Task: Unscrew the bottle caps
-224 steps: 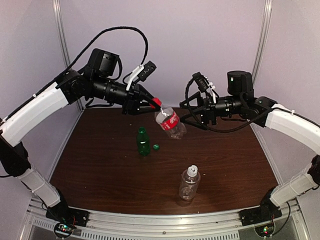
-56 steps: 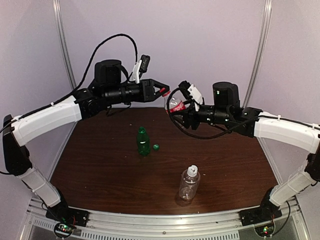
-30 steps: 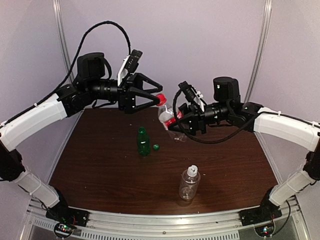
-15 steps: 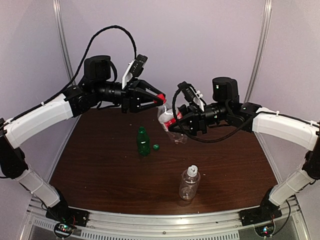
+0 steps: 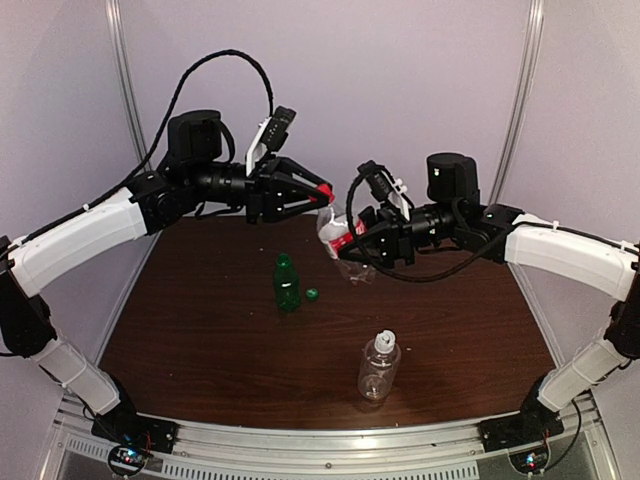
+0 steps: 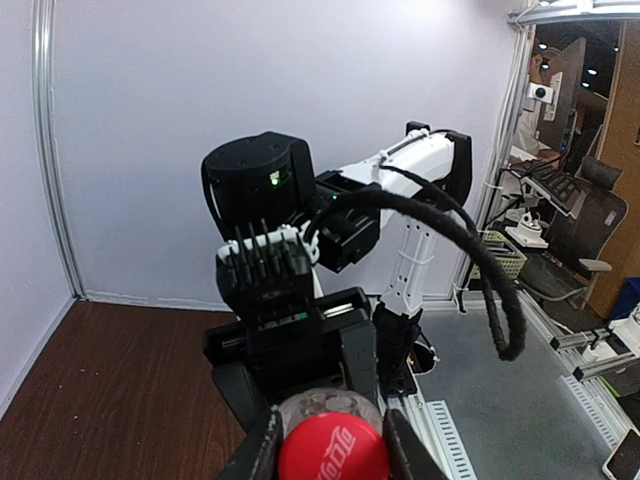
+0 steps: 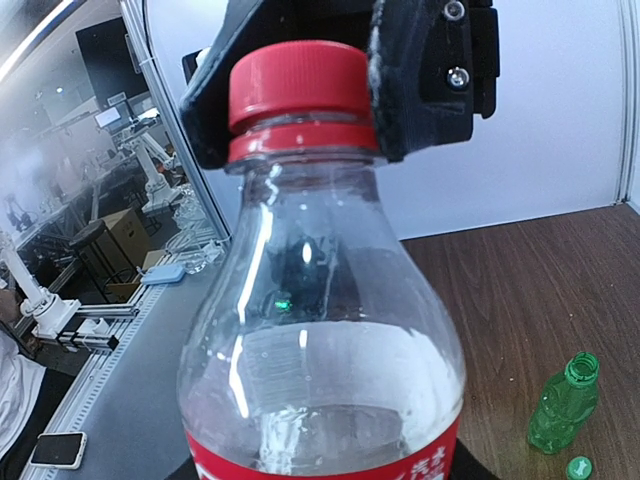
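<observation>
Firmly pressed onto the small round red plastic screw cap [image 6: 332, 455] from both sides: dark fingers [image 7: 425, 80] of the left end effector [image 5: 321, 191], with no gap showing between pad and cap rim in either wrist view. Just below that cap, held aloft above the far middle of the dark brown worktop [image 5: 200, 330]: short clear plastic bottle with the red label [image 7: 320, 350], gripped around its body by the right end effector [image 5: 350, 250], which is pinching rather than spread, though its fingertips only just show at the bottom edge of the right wrist view.

Neck pointing up and toward the robot's left, straight into the left end effector. Long axis of the bottle roughly in line with the left wrist, so judged well set for a twist about that axis. Nearer to the cap: left arm, already on it, with the right arm serving as the clamp. Next, probably: rotate the left wrist to loosen while holding the bottle steady. Risk of the bottle turning or slipping in the right grip.

Further out, standing on the worktop: slim green plastic bottle [image 5: 287, 281], uncapped, with a small green cap [image 5: 312, 294] lying just beside it. Nearer the bases: larger clear ribbed bottle [image 5: 379, 368] with its white-grey cap [image 5: 385, 341] on.
</observation>
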Robot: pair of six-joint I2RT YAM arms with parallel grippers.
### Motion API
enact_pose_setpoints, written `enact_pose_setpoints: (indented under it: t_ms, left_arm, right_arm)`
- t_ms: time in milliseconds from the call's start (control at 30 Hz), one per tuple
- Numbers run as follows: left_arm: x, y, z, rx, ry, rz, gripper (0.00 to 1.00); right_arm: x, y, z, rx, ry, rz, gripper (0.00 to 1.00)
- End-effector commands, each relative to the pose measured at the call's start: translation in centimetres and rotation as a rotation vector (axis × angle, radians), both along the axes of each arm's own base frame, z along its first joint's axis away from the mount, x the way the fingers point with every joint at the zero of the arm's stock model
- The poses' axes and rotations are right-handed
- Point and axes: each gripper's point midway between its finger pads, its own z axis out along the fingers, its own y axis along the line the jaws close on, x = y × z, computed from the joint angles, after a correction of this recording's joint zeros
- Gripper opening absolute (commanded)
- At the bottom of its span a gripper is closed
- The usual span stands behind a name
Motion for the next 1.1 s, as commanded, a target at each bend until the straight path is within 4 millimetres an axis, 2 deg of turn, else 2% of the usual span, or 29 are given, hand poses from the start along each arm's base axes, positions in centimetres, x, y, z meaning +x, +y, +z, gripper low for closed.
enact_pose_setpoints:
  t_ms: [0, 100, 233, 333, 400, 467, 633, 767, 967, 1067]
  left_arm:
    - [-0.1, 0.6, 2.1, -0.051, -0.003, 0.025, 0.23]
    - [1.5, 0.6, 2.8, -0.071, 0.029, 0.127, 0.05]
    - [5.4, 1.0, 3.0, -0.085, 0.184, 0.369, 0.03]
    - [8.2, 1.6, 1.7, -0.075, 0.334, 0.57, 0.02]
    - [9.3, 1.9, 0.5, -0.048, 0.387, 0.672, 0.02]
    - [9.7, 2.0, 0.1, -0.047, 0.396, 0.719, 0.03]
    - [9.5, 1.7, 0.7, -0.063, 0.355, 0.698, 0.17]
    - [8.8, 1.4, 1.4, -0.067, 0.288, 0.646, 0.36]
    - [7.0, 1.3, 2.3, -0.065, 0.203, 0.517, 0.61]
    - [5.3, 1.2, 2.6, -0.052, 0.143, 0.41, 0.72]
  right_arm:
    - [1.4, 0.0, 0.2, 0.001, -0.033, -0.046, 0.44]
    - [2.9, 0.0, -0.4, -0.036, -0.049, -0.146, 0.43]
    - [6.6, -0.8, -1.0, -0.097, -0.117, -0.371, 0.43]
    - [8.7, -1.8, -1.4, -0.125, -0.164, -0.51, 0.42]
    - [9.7, -2.4, -1.7, -0.134, -0.193, -0.581, 0.42]
    - [10.4, -2.8, -2.0, -0.144, -0.21, -0.622, 0.42]
    - [9.9, -2.5, -2.5, -0.145, -0.206, -0.588, 0.42]
    - [8.7, -2.2, -2.3, -0.128, -0.197, -0.523, 0.42]
    - [6.7, -1.5, -2.0, -0.106, -0.175, -0.401, 0.42]
    - [5.4, -1.3, -1.9, -0.092, -0.159, -0.324, 0.42]
